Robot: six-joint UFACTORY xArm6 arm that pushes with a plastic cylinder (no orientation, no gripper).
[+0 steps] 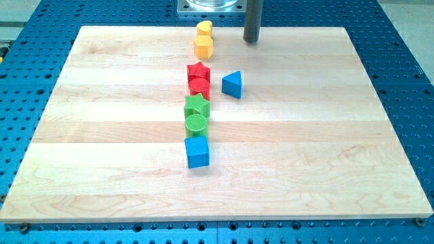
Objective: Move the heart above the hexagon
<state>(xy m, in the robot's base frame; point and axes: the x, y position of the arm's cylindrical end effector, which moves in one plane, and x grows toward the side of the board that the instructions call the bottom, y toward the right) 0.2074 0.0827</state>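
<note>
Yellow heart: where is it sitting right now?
The yellow heart sits near the view's top edge of the board, directly above and touching the yellow hexagon, with my tip off to its right.

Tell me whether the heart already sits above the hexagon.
Yes: the yellow heart sits directly toward the view's top from the yellow hexagon, touching it. My tip is off to their right.

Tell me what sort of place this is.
Likely a robotics lab bench: a wooden board sits on a blue perforated metal table, with small coloured blocks like the blue cube, and my tip above them.
</note>
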